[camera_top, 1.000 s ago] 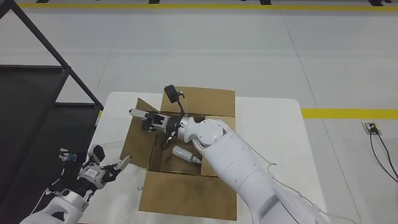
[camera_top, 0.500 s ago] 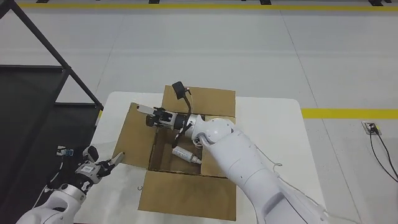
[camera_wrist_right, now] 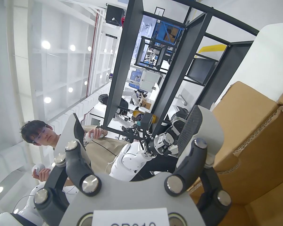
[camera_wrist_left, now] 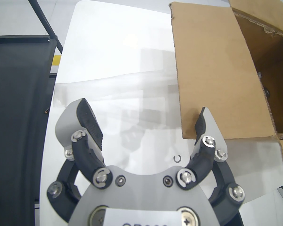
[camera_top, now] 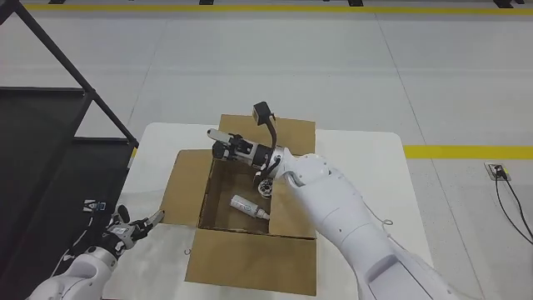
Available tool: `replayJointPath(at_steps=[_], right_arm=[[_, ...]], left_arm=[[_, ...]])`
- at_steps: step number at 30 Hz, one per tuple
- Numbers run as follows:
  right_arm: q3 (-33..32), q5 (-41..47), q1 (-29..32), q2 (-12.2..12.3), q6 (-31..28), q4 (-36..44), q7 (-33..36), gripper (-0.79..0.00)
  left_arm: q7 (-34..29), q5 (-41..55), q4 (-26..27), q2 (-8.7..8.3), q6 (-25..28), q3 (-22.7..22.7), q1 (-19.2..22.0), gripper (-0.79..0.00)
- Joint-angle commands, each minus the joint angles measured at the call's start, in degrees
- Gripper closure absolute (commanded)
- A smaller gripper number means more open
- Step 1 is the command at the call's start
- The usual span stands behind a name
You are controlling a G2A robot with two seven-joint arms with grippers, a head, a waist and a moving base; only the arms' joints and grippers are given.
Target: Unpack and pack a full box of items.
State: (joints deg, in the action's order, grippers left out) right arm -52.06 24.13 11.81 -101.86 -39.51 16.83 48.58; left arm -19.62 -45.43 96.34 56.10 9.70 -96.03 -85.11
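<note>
With the white bottle lying on the floor of the open box, lift the empty, spread-wide right gripper higher above the rim, and hold the spread-wide left gripper at the near corner of the side flap.

The brown cardboard box sits wide open, flaps splayed outward, and a small white bottle lies on its side inside.
</note>
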Motion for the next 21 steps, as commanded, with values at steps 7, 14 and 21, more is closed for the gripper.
replayJointPath(at_steps=[7,14,21], right_arm=[[-1.7,-0.7,1.1,1.4,1.9,2.6,0.8,-0.785],[-2.5,-1.7,2.0,2.1,2.9,4.5,0.9,-0.785],[-3.6,-2.3,2.5,2.7,3.4,5.9,1.7,-0.785]], left_arm=[[-0.6,-0.3,-0.9,0.12,0.3,-0.2,0.3,-0.785],[-1.4,-1.0,-0.8,0.22,0.4,-0.2,0.1,-0.785],[-0.6,-0.8,2.1,0.24,0.6,-2.3,-1.9,-0.785]])
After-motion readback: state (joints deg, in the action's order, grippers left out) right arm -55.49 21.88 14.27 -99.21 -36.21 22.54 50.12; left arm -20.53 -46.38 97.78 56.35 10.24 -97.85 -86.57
